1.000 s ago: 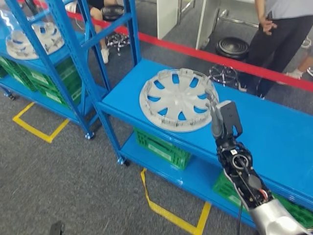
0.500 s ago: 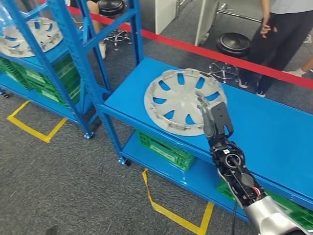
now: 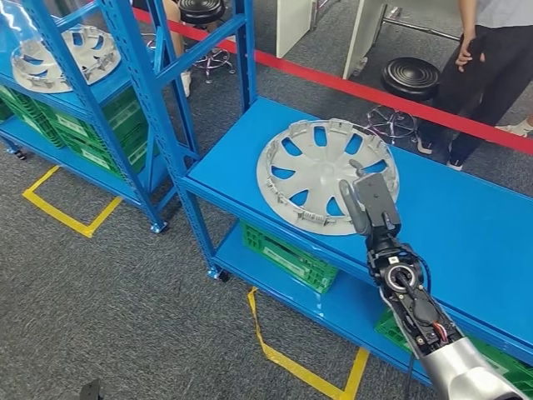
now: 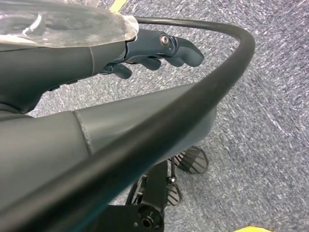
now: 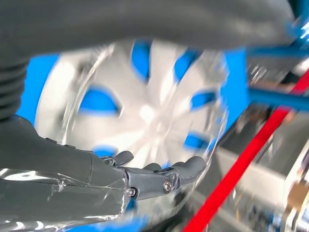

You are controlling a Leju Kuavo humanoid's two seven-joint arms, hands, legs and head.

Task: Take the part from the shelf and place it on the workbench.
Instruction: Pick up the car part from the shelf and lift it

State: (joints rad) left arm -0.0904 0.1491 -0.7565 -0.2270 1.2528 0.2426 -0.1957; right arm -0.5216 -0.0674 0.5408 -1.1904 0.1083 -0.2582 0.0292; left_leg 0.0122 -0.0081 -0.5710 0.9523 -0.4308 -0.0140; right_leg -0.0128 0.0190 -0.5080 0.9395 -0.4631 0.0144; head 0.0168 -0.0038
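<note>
A silver hubcap with several cut-outs lies flat on the top board of the blue workbench. My right hand stands upright at the hubcap's near right rim, fingers apart, with nothing in it. In the right wrist view the hubcap is blurred beyond the stretched-out fingers. My left hand hangs over the grey carpet and holds nothing, its fingers loosely extended.
A blue shelf rack stands at the left with another hubcap on it and green crates below. More green crates sit under the workbench. Behind a red line are stools and a person. Yellow floor marks.
The whole view has shifted, so the bench and hubcap sit further right in the picture. My right hand has come back from the hubcap's right rim towards its near edge.
</note>
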